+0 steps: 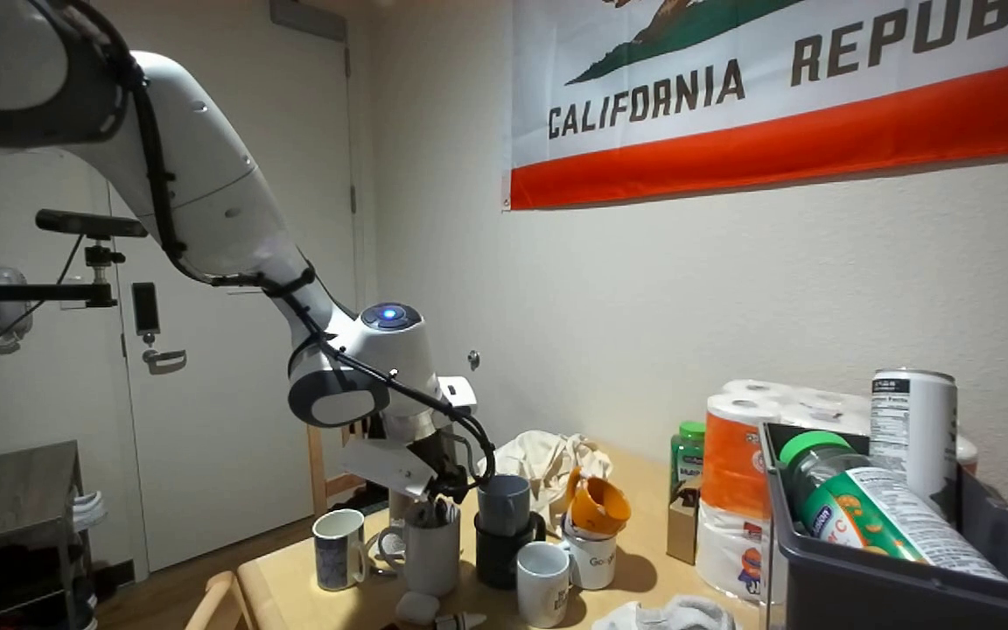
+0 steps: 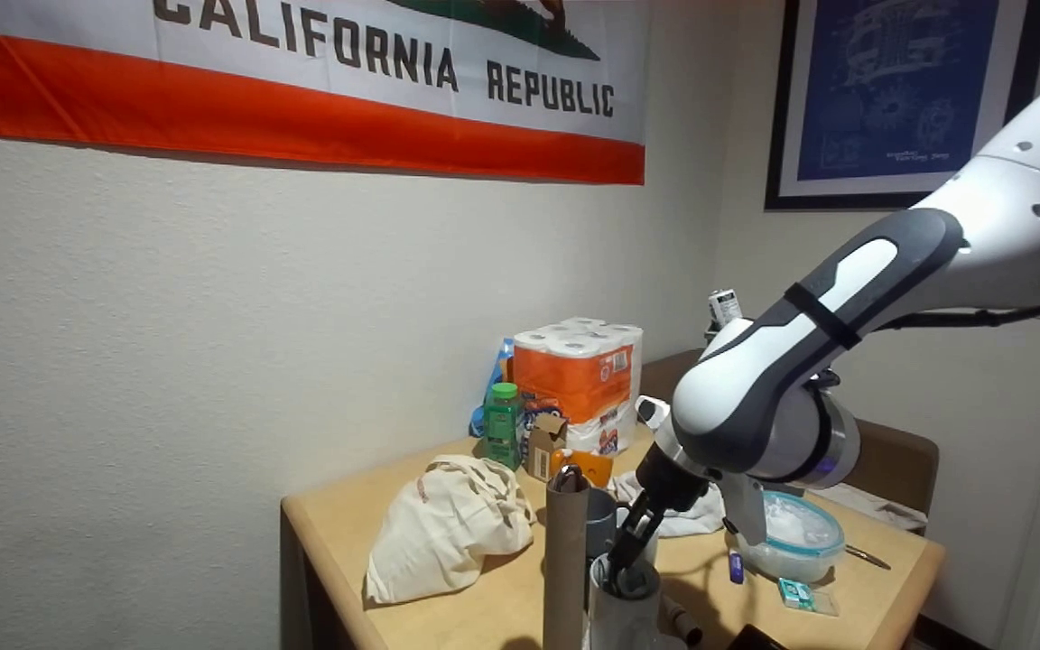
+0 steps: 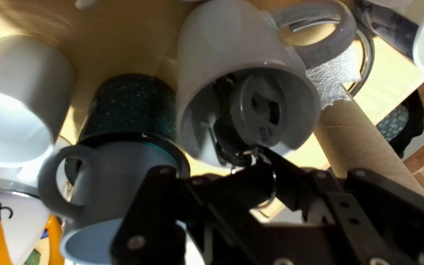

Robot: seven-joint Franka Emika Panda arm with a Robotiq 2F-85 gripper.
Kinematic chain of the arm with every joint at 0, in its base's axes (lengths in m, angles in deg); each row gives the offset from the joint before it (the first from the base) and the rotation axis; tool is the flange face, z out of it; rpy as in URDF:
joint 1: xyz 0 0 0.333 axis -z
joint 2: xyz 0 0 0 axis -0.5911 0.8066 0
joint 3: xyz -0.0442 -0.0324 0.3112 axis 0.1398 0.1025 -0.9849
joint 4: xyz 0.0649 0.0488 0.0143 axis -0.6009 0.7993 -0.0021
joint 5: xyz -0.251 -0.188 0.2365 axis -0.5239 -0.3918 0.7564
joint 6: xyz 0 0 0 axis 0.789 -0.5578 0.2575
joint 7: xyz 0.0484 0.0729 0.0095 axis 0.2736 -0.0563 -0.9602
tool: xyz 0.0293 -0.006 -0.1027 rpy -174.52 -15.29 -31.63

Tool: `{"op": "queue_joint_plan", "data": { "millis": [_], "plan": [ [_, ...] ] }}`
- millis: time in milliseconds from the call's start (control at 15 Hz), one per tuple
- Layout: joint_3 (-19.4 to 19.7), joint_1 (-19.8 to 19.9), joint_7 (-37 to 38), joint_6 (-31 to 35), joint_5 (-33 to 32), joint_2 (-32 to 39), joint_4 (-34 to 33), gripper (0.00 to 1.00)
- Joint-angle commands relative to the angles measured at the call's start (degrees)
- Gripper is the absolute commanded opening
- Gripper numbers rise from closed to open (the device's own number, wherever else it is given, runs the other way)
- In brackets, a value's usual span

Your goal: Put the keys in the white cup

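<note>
The white cup (image 3: 230,44) stands upright on the table and shows in both exterior views (image 1: 434,558) (image 2: 621,623). My gripper (image 3: 258,156) points down at the cup's mouth, also visible in the exterior views (image 1: 446,492) (image 2: 626,555). Its fingertips come together on the metal ring of the keys. The keys (image 3: 258,110), a bunch with a round grey disc and darker pieces, hang from the fingertips into the cup's opening. In an exterior view the bunch (image 1: 440,513) shows at the cup's rim. The cup's bottom is hidden.
A dark mug (image 3: 127,106) with a grey-blue mug (image 3: 112,184) stacked in it stands close beside the cup. A white mug (image 1: 543,584), a patterned mug (image 1: 339,549) and an orange mug (image 1: 600,507) are nearby. An upright cardboard tube (image 2: 565,560) stands close to the cup.
</note>
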Motion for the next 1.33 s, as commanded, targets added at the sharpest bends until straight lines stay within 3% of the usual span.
{"op": "queue_joint_plan", "data": {
  "millis": [0, 267, 600, 733, 800, 933, 1267],
  "plan": [
    [-1.46, 1.36, -2.07, 1.75, 1.91, 0.02, 0.34, 0.32],
    [0.28, 0.31, 0.65, -0.70, -0.13, -1.49, 1.02, 0.61],
    [5.33, -2.29, 7.44, -4.64, -5.52, -5.45, 2.85, 0.98],
    [7.54, -3.03, 11.14, -6.80, -8.42, -7.46, 3.44, 1.00],
    [5.75, -0.30, 14.33, -8.14, -11.86, -8.53, 3.78, 1.00],
    [6.84, 0.14, 18.46, -11.45, -15.27, -10.40, 3.92, 1.00],
    [9.41, 0.98, 24.43, -19.06, -18.68, -13.86, 4.81, 1.00]
  ]
}}
